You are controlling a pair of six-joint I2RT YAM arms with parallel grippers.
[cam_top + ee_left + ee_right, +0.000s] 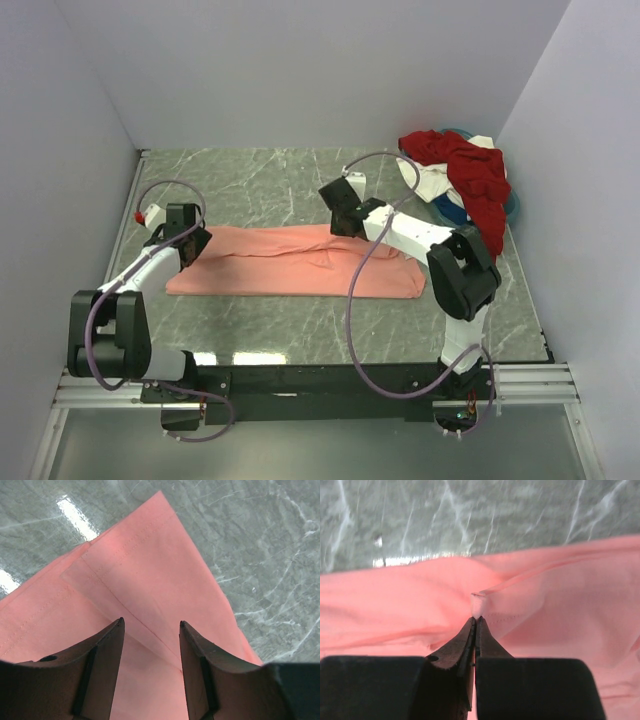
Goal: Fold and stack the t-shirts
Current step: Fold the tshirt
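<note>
The salmon-pink t-shirt [290, 262] lies folded into a long band across the middle of the table. My left gripper [190, 250] is open above its left end; in the left wrist view its jaws [151, 625] straddle a folded edge of the pink cloth [150, 565] without holding it. My right gripper [340, 222] is shut on a pinch of the pink shirt's upper layer, inside the far edge, seen bunched at the fingertips [476, 619] in the right wrist view. The dark red shirt [470, 175], the white shirt [432, 182] and the teal-blue shirt [455, 208] lie piled at the far right.
The marble table top [270, 180] has white walls on three sides. The pile of shirts fills the far right corner. A black rail [320, 380] runs along the near edge by the arm bases.
</note>
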